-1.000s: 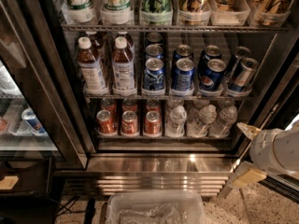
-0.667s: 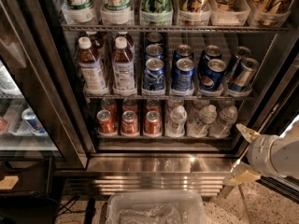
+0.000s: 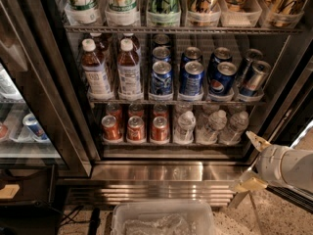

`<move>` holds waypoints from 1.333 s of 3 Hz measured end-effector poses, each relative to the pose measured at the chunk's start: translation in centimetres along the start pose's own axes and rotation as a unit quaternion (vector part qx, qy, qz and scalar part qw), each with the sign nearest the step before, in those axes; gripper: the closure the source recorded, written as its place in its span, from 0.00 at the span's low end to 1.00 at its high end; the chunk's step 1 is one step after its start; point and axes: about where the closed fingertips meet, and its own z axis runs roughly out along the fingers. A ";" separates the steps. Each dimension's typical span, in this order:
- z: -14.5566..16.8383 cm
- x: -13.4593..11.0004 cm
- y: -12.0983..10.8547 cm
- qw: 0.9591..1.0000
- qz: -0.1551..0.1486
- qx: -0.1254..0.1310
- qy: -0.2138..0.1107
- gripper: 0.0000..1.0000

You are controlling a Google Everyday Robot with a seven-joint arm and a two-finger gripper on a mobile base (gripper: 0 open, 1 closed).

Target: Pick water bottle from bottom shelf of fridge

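Note:
The fridge (image 3: pixel 146 173) stands open in front of me. Its bottom shelf (image 3: pixel 171 144) holds three clear water bottles with white caps: one in the middle (image 3: pixel 185 126), one right of it (image 3: pixel 213 126), and one at the far right (image 3: pixel 235 126). Orange-red cans (image 3: pixel 135 128) fill the left lanes of that shelf. My gripper (image 3: pixel 252 162) is at the lower right, outside the fridge, beside the right door post and below the level of the bottles. Its two pale fingers (image 3: pixel 257 141) are spread wide and hold nothing.
The shelf above holds brown-drink bottles (image 3: pixel 95 70) and blue cans (image 3: pixel 191 77). The steel base grille (image 3: pixel 151 192) runs under the opening. A clear plastic bin (image 3: pixel 164 219) sits on the floor in front. A second cooler's glass door (image 3: pixel 24 126) is at the left.
The gripper and its white wrist have sunk slightly at the lower right. Nothing in the fridge has moved.

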 end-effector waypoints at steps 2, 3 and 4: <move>2.9 0.5 0.9 0.997 0.047 0.041 -0.037 0.00; 4.7 -0.1 -0.5 0.989 0.079 0.093 -0.084 0.00; 5.7 -0.7 -1.6 0.977 0.117 0.128 -0.124 0.00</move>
